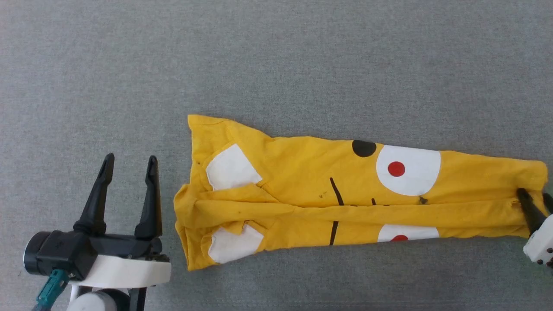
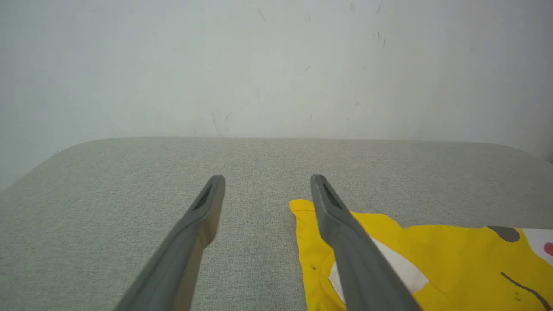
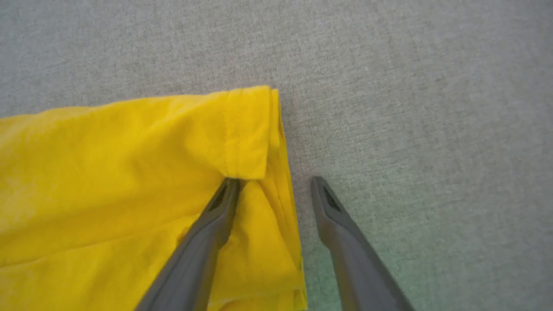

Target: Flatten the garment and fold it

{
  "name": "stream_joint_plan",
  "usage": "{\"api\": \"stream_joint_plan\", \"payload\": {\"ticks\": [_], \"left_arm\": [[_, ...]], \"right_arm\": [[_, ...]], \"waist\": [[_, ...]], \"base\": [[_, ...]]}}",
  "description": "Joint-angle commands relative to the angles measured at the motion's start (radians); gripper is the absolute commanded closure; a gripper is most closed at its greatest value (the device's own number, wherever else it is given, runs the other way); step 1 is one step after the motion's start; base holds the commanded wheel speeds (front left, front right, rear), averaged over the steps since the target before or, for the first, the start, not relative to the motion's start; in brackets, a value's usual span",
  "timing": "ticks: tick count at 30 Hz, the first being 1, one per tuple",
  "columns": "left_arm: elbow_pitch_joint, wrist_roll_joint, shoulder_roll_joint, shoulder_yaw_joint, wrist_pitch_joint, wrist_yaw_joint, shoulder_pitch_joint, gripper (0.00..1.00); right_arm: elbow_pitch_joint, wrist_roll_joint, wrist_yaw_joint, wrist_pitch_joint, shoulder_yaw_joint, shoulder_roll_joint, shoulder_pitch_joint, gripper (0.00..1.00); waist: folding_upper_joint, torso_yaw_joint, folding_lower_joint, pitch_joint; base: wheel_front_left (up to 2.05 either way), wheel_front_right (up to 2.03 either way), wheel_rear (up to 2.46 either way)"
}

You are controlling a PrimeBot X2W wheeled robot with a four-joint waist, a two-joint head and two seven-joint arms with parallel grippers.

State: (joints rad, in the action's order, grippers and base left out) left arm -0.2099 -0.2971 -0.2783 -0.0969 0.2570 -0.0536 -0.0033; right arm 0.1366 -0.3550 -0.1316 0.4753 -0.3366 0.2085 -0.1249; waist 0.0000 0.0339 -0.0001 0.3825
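Note:
The garment (image 1: pixel 302 185) is a bright yellow T-shirt folded into a long band across the grey surface, with white patches, red dots and black marks showing. My right gripper (image 1: pixel 534 194) is at its right end, at the frame's edge. In the right wrist view the right gripper (image 3: pixel 275 180) straddles the hem of the garment (image 3: pixel 108 172): one finger (image 3: pixel 207 233) is tucked under a folded flap, the other rests on the bare surface, with a gap between them. My left gripper (image 1: pixel 131 160) stands open just left of the shirt's left end, holding nothing. The left wrist view shows that gripper (image 2: pixel 268 178) beside the garment (image 2: pixel 432 259).
The shirt lies on a wide grey cloth-covered surface (image 1: pixel 276 65) with room on all sides. In the left wrist view the surface's rounded far edge (image 2: pixel 276 139) meets a pale wall (image 2: pixel 276 65).

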Motion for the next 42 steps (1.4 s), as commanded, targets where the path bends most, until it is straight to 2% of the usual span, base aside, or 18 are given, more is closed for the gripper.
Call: {"api": "stream_joint_plan", "payload": {"ticks": [1,11,21,24,29,38,42], "left_arm": [[0.004,0.008,0.002,0.000,0.005,0.007,-0.009,0.00],[0.037,-0.005,0.003,-0.006,0.005,0.020,-0.015,0.00],[0.049,0.003,-0.009,-0.023,-0.007,0.019,-0.016,0.00],[0.056,0.012,-0.011,-0.032,-0.011,0.016,-0.014,0.00],[0.073,0.009,-0.005,-0.043,-0.012,0.012,-0.004,0.00],[0.101,0.009,0.006,-0.064,-0.010,0.008,0.012,0.00],[0.106,0.003,0.010,-0.068,-0.008,0.007,0.022,0.00]], "right_arm": [[0.033,-0.001,0.001,0.026,0.014,-0.019,0.005,1.00],[-0.003,0.047,0.001,0.023,-0.058,0.007,-0.041,1.00],[0.067,0.145,0.001,0.003,-0.192,0.113,-0.128,1.00],[0.073,0.166,0.001,0.001,-0.205,0.132,-0.134,1.00],[0.016,0.101,0.001,0.032,-0.144,0.099,-0.119,1.00],[-0.282,-0.093,0.001,0.223,0.070,-0.014,0.008,1.00],[-0.372,-0.140,0.001,0.271,0.194,-0.045,0.029,1.00]], "waist": [[0.0000,-0.001,0.0001,0.000],[0.0000,-0.022,0.0001,-0.007],[0.0000,-0.033,0.0001,-0.018],[0.0000,-0.033,0.0001,-0.029],[0.0000,-0.037,0.0001,-0.060],[0.0000,-0.038,0.0001,-0.119],[0.0000,-0.035,0.0001,-0.138]], "base": [[0.00,0.00,0.00],[0.00,0.00,0.00],[0.00,0.00,0.00],[0.00,0.00,0.00],[0.00,0.00,0.00],[0.00,0.00,0.00],[0.00,0.00,0.00]]}}
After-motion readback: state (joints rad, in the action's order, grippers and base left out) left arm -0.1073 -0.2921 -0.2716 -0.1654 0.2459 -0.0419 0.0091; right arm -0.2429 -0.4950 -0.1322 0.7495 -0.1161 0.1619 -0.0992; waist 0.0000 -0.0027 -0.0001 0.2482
